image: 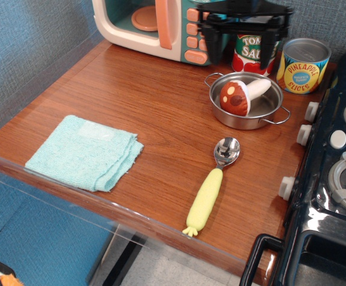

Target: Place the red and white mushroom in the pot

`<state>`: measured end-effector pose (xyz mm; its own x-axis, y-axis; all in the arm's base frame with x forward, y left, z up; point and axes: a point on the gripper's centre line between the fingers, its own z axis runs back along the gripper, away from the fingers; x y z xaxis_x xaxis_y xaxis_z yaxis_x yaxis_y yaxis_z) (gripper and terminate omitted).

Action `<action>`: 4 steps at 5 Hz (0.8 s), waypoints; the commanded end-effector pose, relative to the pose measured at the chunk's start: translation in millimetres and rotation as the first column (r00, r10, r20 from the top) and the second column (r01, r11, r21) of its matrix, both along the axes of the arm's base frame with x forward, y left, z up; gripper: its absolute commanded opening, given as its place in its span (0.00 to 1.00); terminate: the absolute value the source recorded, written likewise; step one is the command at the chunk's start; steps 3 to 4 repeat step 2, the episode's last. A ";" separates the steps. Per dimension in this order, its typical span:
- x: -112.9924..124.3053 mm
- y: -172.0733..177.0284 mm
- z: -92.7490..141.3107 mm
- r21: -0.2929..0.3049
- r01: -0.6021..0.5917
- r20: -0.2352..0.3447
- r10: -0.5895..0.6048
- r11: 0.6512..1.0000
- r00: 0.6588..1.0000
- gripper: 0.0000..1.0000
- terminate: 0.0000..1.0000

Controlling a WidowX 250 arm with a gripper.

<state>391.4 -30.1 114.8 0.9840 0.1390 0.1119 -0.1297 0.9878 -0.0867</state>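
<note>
The red and white mushroom [240, 96] lies on its side inside the pot [246, 119], cap to the left, white stem pointing right. The pot is a shallow shiny steel pan with two wire loop handles, at the back right of the wooden counter. My gripper [240, 44] is black, open and empty, raised above and behind the pot near the top edge of the view. Its fingers [212, 43] hang apart, in front of the microwave and a tomato can.
A toy microwave [161, 27] stands at the back. A tomato can [249, 53] and a pineapple slices can [302, 65] stand behind the pot. A spoon with a yellow handle [212, 187] lies in front. A folded teal cloth [85, 152] lies left. A toy stove [334, 173] fills the right.
</note>
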 end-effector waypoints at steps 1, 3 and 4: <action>-21.6 18.5 34.7 0.016 0.075 0.082 -0.076 0.997 0.994 1.00 0.00; -21.6 18.5 34.7 0.016 0.075 0.082 -0.076 0.997 0.994 1.00 1.00; -21.6 18.5 34.7 0.016 0.075 0.082 -0.076 0.997 0.994 1.00 1.00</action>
